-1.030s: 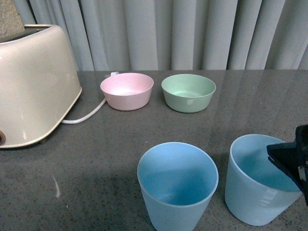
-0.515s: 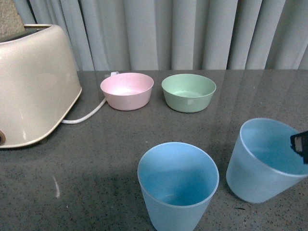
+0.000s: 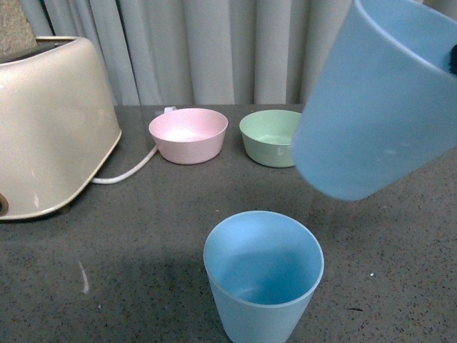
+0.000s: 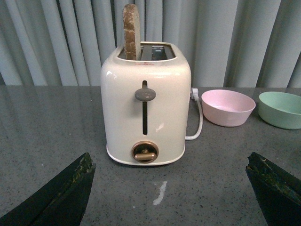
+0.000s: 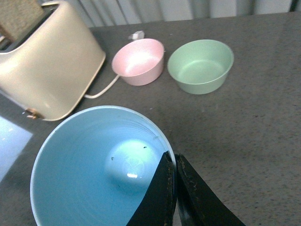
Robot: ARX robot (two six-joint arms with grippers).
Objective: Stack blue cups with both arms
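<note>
The standing blue cup [image 3: 263, 275] and the lifted blue cup [image 3: 371, 107] look like smooth matt plastic, as do the pink bowl [image 3: 188, 136] and green bowl [image 3: 275, 139]. The toaster [image 4: 146, 113] has a glossy cream shell and a coppery metallic knob [image 4: 145, 152]. The speckled, stone-like worktop [image 3: 143, 229] shines faintly.

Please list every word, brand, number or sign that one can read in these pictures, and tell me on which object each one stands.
None: no readable text appears in any view.
The toaster has a plain front with only a lever and a round knob; no brand or numbers are visible.
The raised blue cup, standing blue cup, pink bowl and green bowl are plain, with no print.
</note>
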